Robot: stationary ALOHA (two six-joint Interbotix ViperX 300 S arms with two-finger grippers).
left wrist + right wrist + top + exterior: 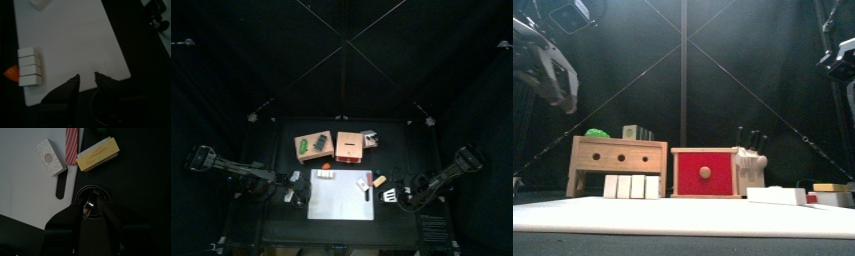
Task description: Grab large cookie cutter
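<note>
The cutter (85,188), a metal ring, lies on the bare black bench (143,183) just off the right edge of the white mat (342,196), near a yellow sponge (99,154) and a red-and-white striped strip. The right gripper (91,203) is down over it, and its fingers are apart. A speckled block (48,157) lies on the mat beside the striped strip.

The left gripper (87,76) hovers above the mat's left part with its fingers apart and nothing between them. A row of white blocks (30,65) lies close by, an orange piece (10,73) beside it. At the back stand a wooden box (617,160) and a red box (704,172).
</note>
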